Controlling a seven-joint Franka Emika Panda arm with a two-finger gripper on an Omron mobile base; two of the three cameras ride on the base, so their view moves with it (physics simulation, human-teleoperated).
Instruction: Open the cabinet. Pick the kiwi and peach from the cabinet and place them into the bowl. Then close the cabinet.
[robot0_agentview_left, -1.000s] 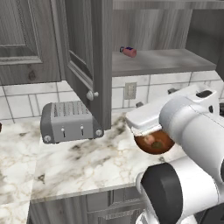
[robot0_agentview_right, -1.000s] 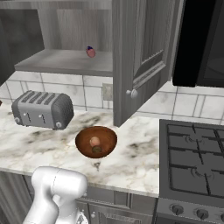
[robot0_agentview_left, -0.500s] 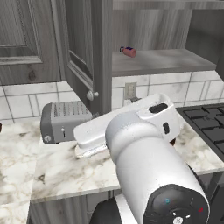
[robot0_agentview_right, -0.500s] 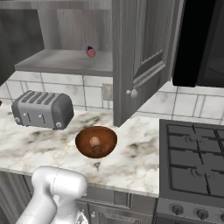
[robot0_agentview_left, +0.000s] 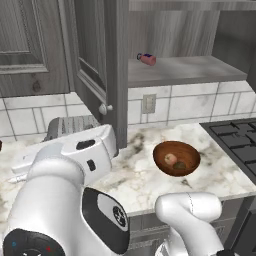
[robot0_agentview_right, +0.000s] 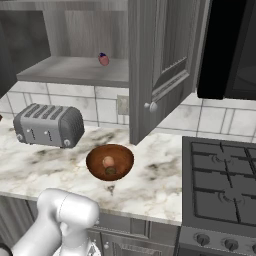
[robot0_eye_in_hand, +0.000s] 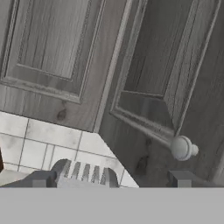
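Two fruits, the kiwi and the peach, are seen lying side by side in the bowl, which is set on the marble bench well off to the tool's right, between the toaster and the stove. The cabinet is seen with both doors swung out; the left door stands just ahead of the tool, with its round silver knob just above the tip on the right of the hand view. The tool's jaws are spread fully wide and nothing is held between them. On the cabinet shelf a small pink-red bottle is laid on its side, far from the tool. A neighbouring closed cabinet door and white wall tiles are seen beyond the tool, with the toaster's slotted top close below it.
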